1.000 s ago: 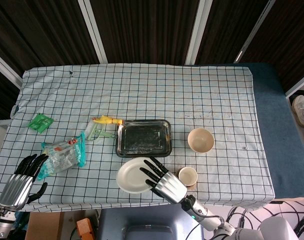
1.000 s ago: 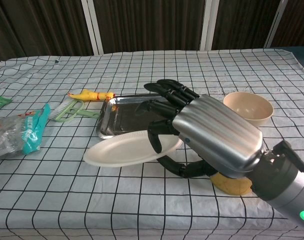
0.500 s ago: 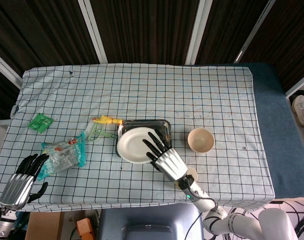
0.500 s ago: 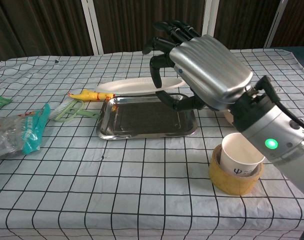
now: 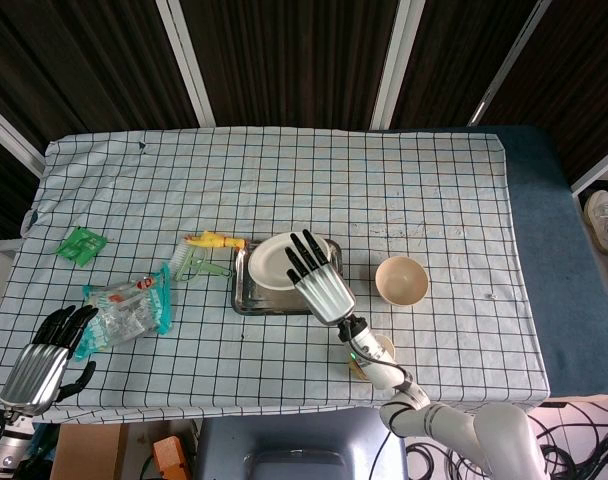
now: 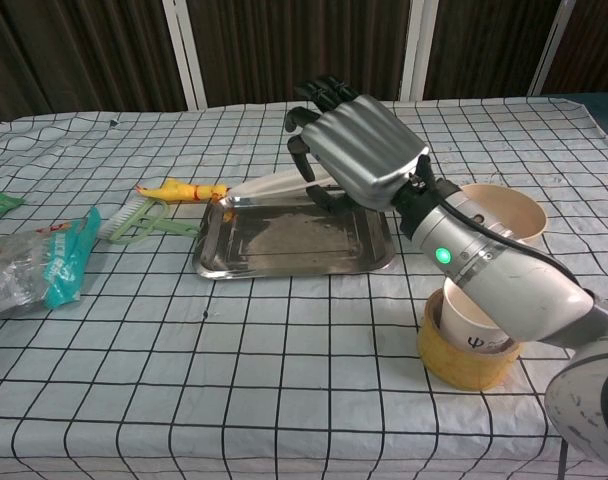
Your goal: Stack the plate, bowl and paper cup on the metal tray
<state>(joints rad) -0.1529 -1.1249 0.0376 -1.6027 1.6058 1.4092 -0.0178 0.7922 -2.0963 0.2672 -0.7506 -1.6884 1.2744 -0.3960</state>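
My right hand [image 5: 319, 277] [image 6: 352, 152] grips the white plate [image 5: 274, 259] [image 6: 276, 184] by its right rim. The plate is tilted over the far part of the metal tray [image 5: 256, 301] [image 6: 284, 242], its left edge low near the tray's far left corner. The beige bowl [image 5: 401, 279] [image 6: 519, 208] stands right of the tray, partly behind my forearm in the chest view. A paper cup [image 5: 381, 349] [image 6: 472, 322] in a yellow sleeve stands near the front edge. My left hand [image 5: 42, 365] hangs off the table's front left corner, fingers apart and holding nothing.
A yellow rubber chicken [image 5: 214, 240] [image 6: 179, 190] and a green brush [image 5: 192, 265] [image 6: 139, 220] lie just left of the tray. A snack bag [image 5: 129, 305] [image 6: 34, 265] lies further left, and a green packet [image 5: 81, 244] sits near the left edge.
My right hand lifted the plate from the table's front, carried it away from me over the tray, and now holds it, tilted, above the tray's far side. The left hand stayed put.
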